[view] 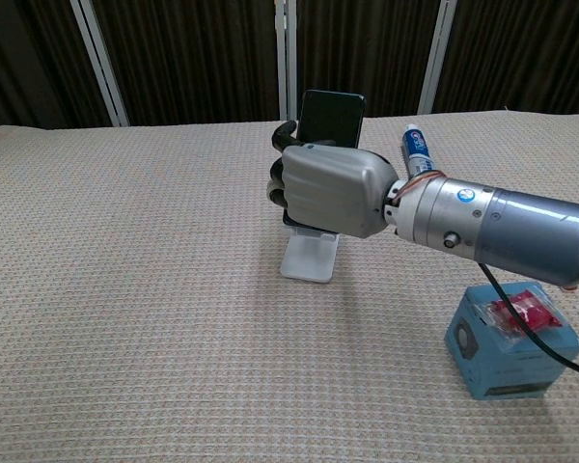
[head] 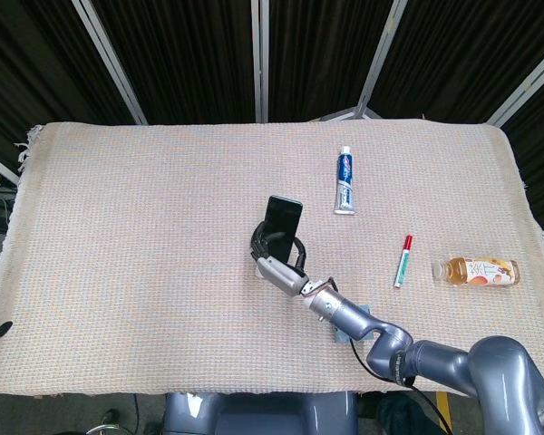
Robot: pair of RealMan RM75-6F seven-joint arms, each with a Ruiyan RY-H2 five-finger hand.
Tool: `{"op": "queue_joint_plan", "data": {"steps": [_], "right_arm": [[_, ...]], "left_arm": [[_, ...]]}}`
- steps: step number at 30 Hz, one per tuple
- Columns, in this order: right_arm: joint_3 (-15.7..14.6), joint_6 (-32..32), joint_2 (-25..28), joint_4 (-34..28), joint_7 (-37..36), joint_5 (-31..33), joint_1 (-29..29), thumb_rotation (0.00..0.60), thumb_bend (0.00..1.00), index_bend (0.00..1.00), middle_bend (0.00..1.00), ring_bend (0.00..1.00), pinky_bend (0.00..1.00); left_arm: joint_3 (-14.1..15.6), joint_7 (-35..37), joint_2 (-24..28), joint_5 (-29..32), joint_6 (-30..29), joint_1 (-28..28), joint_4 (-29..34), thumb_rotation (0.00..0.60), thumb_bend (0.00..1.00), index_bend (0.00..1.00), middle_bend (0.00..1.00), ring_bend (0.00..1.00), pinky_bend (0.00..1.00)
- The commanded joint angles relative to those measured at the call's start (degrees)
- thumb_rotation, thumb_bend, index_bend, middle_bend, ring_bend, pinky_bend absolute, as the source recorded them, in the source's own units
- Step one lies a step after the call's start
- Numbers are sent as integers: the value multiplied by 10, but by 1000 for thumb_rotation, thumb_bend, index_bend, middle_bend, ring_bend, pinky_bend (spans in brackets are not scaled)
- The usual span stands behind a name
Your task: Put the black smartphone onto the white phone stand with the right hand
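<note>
My right hand (view: 330,189) grips the black smartphone (view: 332,118) upright, its top edge tipped slightly to the right. The hand (head: 276,261) and the phone (head: 282,218) also show near the table's middle in the head view. Directly under the hand stands the white phone stand (view: 308,257); only its base shows, and the hand hides where the phone's lower end meets it. In the head view the stand is hidden by the hand. My left hand shows only at the far left edge of the head view.
A blue box (view: 517,339) with red contents sits near my right forearm. A toothpaste tube (head: 344,181) lies beyond the phone, a red-capped marker (head: 403,261) and a lying drink bottle (head: 479,270) to the right. A beige woven cloth (head: 145,245) covers the table.
</note>
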State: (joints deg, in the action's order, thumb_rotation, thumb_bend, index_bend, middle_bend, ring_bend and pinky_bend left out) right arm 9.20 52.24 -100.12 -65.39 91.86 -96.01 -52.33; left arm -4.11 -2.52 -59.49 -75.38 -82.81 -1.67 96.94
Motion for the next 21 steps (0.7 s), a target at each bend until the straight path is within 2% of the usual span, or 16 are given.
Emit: {"op": "queue_joint_plan", "data": {"steps": [1,5,14,21], "right_arm": [[4,1,-4,-4,10,10,2,600,182,208,382,565,317],[2,2,-5,-10,18,17,2,600,180,202,360,564,321],[-1,9,-9,-12,21,22,0,600,172,175,226,529,320],[-4,14,-9,-14,21,26,-1,600,169,161,200,509,315]], "left_arm": [[0,0,0,0,0,0,0,600,0,0,0,0,0],[0,1,1,-1,-1,0,1,600,0,0,0,0,0],[0,2,1,-2,-2,1,1,600,0,0,0,0,0],[0,0,1,-1,-1,0,1,600,0,0,0,0,0]]}}
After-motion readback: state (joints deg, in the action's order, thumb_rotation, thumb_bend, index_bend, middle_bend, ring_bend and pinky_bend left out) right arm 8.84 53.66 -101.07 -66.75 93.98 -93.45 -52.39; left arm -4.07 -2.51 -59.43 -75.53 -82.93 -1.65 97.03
